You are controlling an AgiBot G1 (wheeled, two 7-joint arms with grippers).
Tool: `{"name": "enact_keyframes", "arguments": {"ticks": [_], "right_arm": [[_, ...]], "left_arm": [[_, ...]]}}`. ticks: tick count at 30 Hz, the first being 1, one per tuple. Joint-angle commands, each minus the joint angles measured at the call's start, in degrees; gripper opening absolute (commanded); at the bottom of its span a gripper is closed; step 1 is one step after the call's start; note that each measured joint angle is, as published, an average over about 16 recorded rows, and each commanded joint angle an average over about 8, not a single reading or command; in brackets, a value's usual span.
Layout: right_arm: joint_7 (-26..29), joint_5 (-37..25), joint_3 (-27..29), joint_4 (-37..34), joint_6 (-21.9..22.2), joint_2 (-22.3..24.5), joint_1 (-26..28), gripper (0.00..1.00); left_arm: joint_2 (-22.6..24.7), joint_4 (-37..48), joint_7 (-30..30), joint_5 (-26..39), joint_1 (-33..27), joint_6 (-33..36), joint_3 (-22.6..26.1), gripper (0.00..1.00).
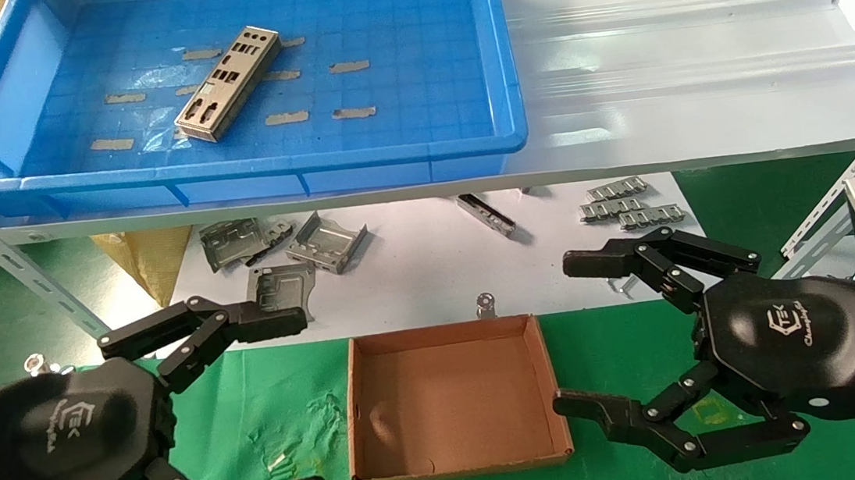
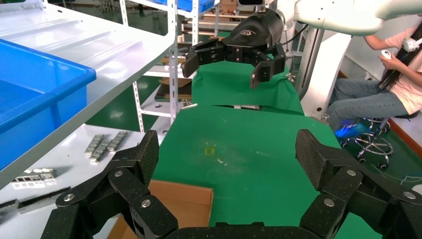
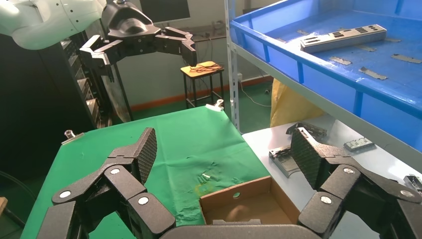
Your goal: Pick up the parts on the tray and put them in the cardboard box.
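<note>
Silver parts stacked in blue tray on shelf. Box below on green surface, bare inside. Left gripper and right gripper flanking box, wide open, holding nothing.

Head camera high, facing down; wrist cameras low, facing inward, sharing cardboard box.

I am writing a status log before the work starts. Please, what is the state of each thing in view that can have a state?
Left end effector: open, empty, beside the box.
Right end effector: open, empty, beside the box.
Cardboard box: open on top, nothing inside.
Blue tray: on the shelf, holds the metal plates.
Metal plates: lying flat in the tray, not yet picked up.
</note>
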Motion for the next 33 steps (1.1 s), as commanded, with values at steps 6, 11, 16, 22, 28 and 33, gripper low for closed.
{"name": "enact_keyframes", "arguments": {"ticks": [6,11,16,22,28,33], "right_arm": [[0.0,0.0,0.0,0.0,0.0,0.0,0.0,1.00],[0.0,0.0,0.0,0.0,0.0,0.0,0.0,1.00],[0.0,0.0,0.0,0.0,0.0,0.0,0.0,1.00],[0.0,0.0,0.0,0.0,0.0,0.0,0.0,1.00],[0.0,0.0,0.0,0.0,0.0,0.0,0.0,1.00],[0.0,0.0,0.0,0.0,0.0,0.0,0.0,1.00]], "left_arm": [[0.0,0.0,0.0,0.0,0.0,0.0,0.0,1.00],[0.0,0.0,0.0,0.0,0.0,0.0,0.0,1.00],[0.0,0.0,0.0,0.0,0.0,0.0,0.0,1.00],[0.0,0.0,0.0,0.0,0.0,0.0,0.0,1.00],[0.0,0.0,0.0,0.0,0.0,0.0,0.0,1.00],[0.0,0.0,0.0,0.0,0.0,0.0,0.0,1.00]]}}
